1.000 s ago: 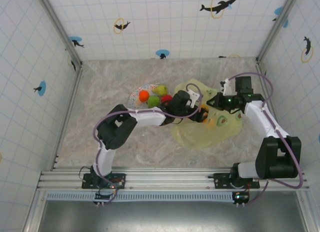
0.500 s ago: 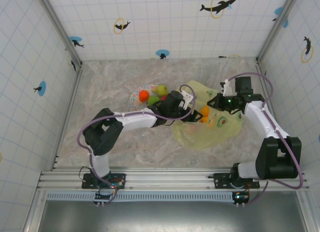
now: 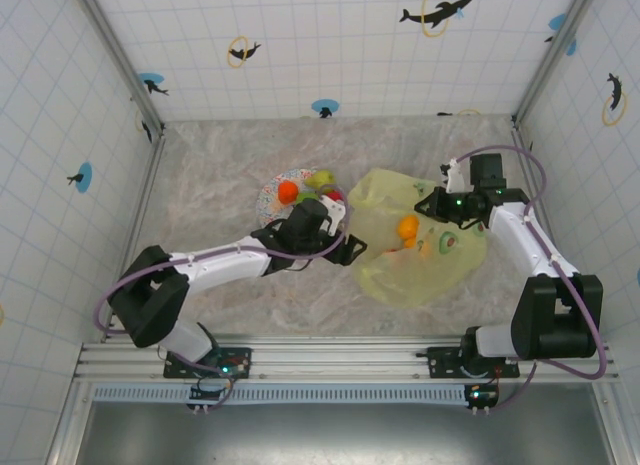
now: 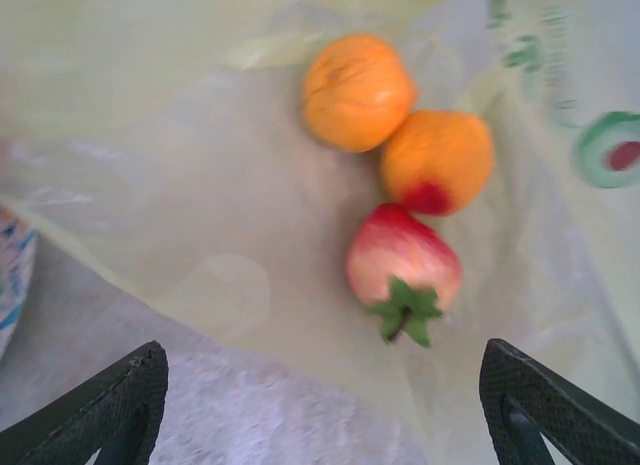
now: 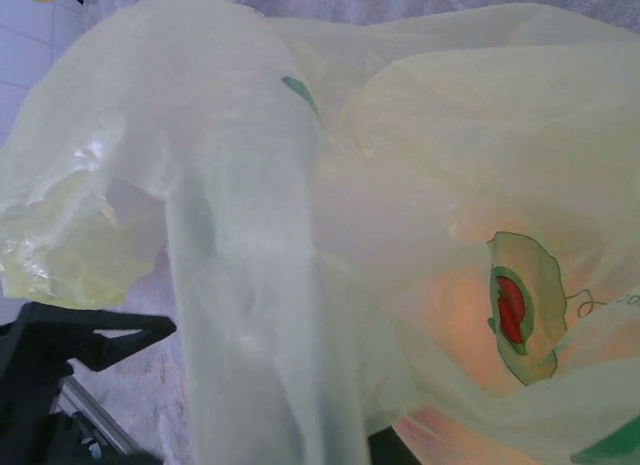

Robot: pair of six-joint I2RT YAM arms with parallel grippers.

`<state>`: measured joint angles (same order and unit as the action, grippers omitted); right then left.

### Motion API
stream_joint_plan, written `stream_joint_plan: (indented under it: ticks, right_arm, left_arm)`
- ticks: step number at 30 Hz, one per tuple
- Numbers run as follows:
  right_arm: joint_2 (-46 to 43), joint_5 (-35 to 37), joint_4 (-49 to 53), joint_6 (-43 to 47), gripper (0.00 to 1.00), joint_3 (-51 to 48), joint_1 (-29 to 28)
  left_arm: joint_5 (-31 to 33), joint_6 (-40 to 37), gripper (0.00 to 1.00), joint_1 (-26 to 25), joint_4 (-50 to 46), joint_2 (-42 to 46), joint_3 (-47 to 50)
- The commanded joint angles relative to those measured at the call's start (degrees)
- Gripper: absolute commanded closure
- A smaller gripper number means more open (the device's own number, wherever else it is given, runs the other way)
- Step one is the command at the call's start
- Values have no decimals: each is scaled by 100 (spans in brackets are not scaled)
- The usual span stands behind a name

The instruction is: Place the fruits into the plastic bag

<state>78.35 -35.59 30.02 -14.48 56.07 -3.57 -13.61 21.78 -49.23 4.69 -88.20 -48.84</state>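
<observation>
The translucent yellow-green plastic bag point(image 3: 420, 250) lies right of centre, its mouth facing left. In the left wrist view two orange fruits point(image 4: 358, 91) and a red strawberry-like piece point(image 4: 402, 267) rest inside the bag point(image 4: 180, 185). My left gripper point(image 3: 350, 247) stands open and empty just outside the mouth, its black fingertips point(image 4: 110, 410) on either side of the view. My right gripper point(image 3: 432, 203) pinches the bag's far rim and holds it up; the film point(image 5: 250, 185) hides its jaws. An orange fruit point(image 3: 288, 192), a green-yellow pear point(image 3: 322, 178) and a red piece point(image 3: 336, 195) sit on the plate.
The round patterned plate point(image 3: 272, 193) lies left of the bag, partly under my left forearm. White tiled walls ring the marbled table point(image 3: 200, 185). The left gripper's black body point(image 5: 70, 350) shows low left in the right wrist view.
My left gripper has drawn back out of the bag toward the near left, open, leaving fruit inside. The right arm has kept still, holding the rim.
</observation>
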Motion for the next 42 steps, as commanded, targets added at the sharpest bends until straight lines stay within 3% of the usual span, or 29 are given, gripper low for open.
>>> stream_joint_plan:
  ticks: [1,5,12,18,22,29,32,38,42]
  right_arm:
    - [49,9,-49,33,100,-100,20]
    - [40,0,-49,24,100,-123,6]
    - [22,0,-66,24,100,-150,-2]
    - [32,-9,-82,18,100,-163,-2]
    - [23,-7,-70,15,100,-162,-1]
    - [-58,127,-19,24,100,-99,41]
    - [-212,716,137,78,100,76,54]
    - [-423,2458,1021,473,100,674,40]
    - [-493,2885,1351,589,100,951,56]
  left_arm:
    - [182,799,19,81,-25,-282,-38]
    - [-236,1325,19,52,500,-684,-180]
    - [494,1446,19,-123,136,-1054,-435]
    - [409,1582,22,-144,231,-1418,-545]
    - [242,1584,33,-209,318,-1631,-669]
    - [-222,1488,75,-249,637,-1247,-651]
    - [-623,1482,92,-251,750,-883,-608]
    - [-1905,1607,100,-320,1050,-444,-992]
    - [-2241,1671,100,-319,1219,-222,-1116]
